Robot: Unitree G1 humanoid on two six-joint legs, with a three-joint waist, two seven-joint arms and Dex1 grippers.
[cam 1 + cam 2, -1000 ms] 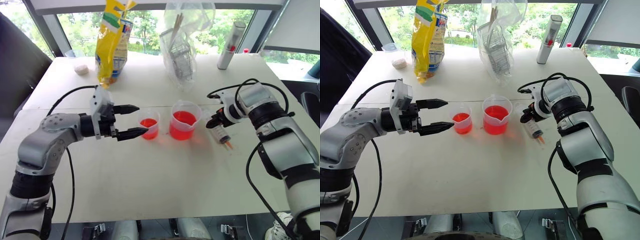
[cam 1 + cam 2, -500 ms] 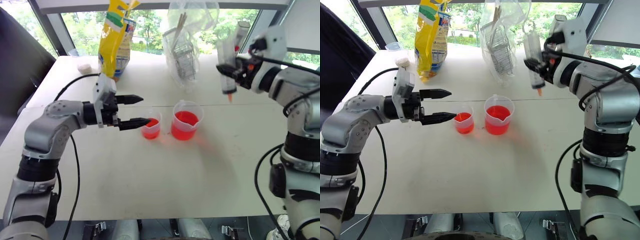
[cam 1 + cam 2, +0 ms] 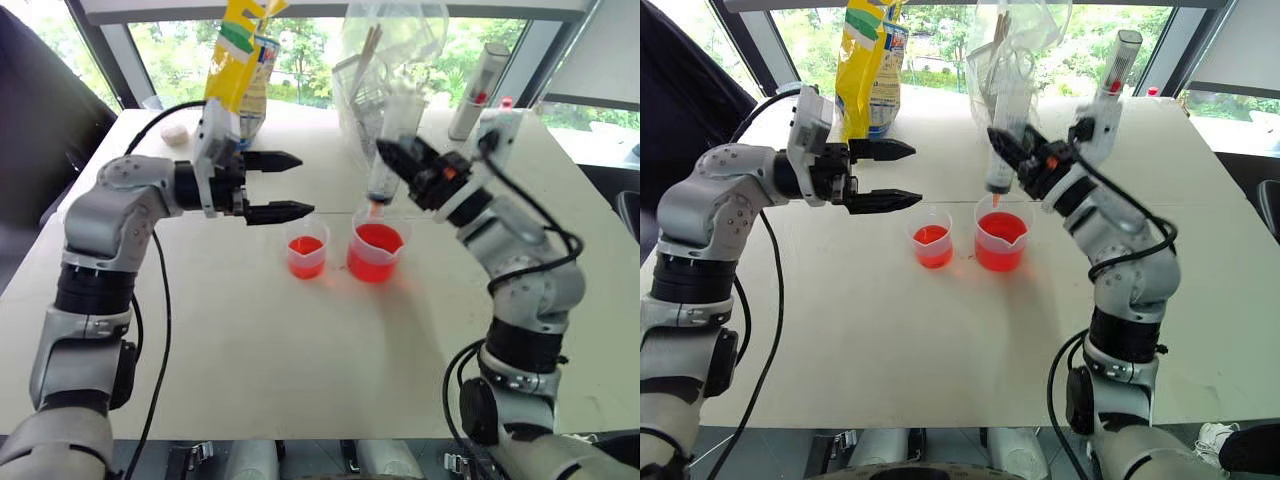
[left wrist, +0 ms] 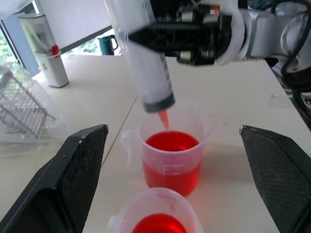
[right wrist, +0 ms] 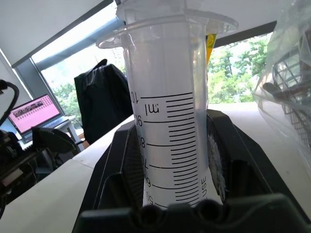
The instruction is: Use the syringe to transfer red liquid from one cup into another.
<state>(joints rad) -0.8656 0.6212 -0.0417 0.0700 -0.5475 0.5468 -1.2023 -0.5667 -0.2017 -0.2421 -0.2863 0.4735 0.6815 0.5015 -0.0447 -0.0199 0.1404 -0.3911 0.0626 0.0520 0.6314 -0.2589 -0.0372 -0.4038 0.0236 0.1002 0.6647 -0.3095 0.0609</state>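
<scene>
Right gripper [image 3: 1012,160]: clamped on the syringe [image 3: 1000,150] barrel, tip hanging just above the larger cup [image 3: 1001,240] of red liquid [image 3: 1000,228].
Left gripper [image 3: 272,186]: wide open, empty, above the smaller cup [image 3: 307,252].
Tabletop [image 3: 300,360]: carries both cups close together.
Syringe: judged light, rigid, slick; hold mid-barrel, leaving the plunger free.
Cups: light, tippable.
Behind: yellow bag [image 3: 868,60], clear bag [image 3: 1015,50], white bottle [image 3: 1114,66]; none obstructing.

Syringe [image 3: 385,170] now above cup [image 3: 376,252] (larger).

clear syringe [image 4: 146,63] with black gradations, red liquid [image 4: 171,142], yellow bag [image 3: 868,60]
</scene>
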